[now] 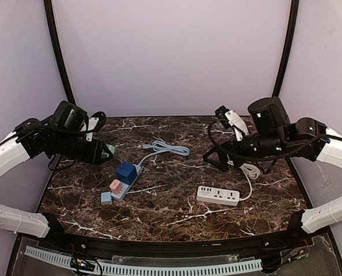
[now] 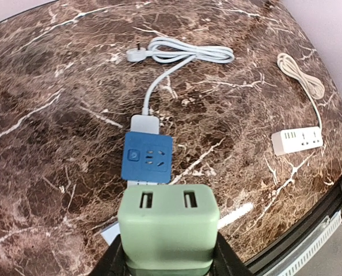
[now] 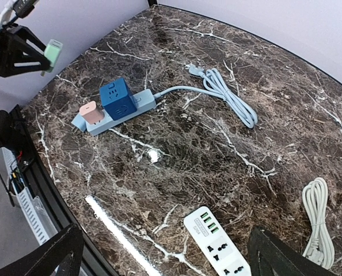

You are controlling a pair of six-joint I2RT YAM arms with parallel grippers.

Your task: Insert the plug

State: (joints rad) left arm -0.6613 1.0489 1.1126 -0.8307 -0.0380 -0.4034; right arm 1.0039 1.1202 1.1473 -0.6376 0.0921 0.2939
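– Two grippers, status, quick?
– My left gripper [image 2: 168, 260] is closed narrow on the green plug [image 2: 168, 227]. The fingers clamp its sides and its two slots face my wrist camera. My right gripper [image 3: 165, 259] gapes wide, holding and touching nothing.
– Where's the plug?
– In the air, clear of the table [image 1: 177, 215], on the left side. It's near the blue power strip [image 3: 145, 101] but higher, pointed toward it. In my wrist view it sits just below the blue cube [image 2: 147, 157]. A pink adapter [image 3: 91, 112] is plugged in beside that cube. The white power strip [image 1: 218, 195] lies well apart, to the right.
– Step?
– Carry and align, I'd say. Grasp is done, insertion not yet. The prongs are hidden in every view, and the plug blocks the strip under it, so I can't tell which socket is free.
– Next?
– Probably square the prongs over an open socket, lower straight, then press. A tilt could jam it or shove the strip.
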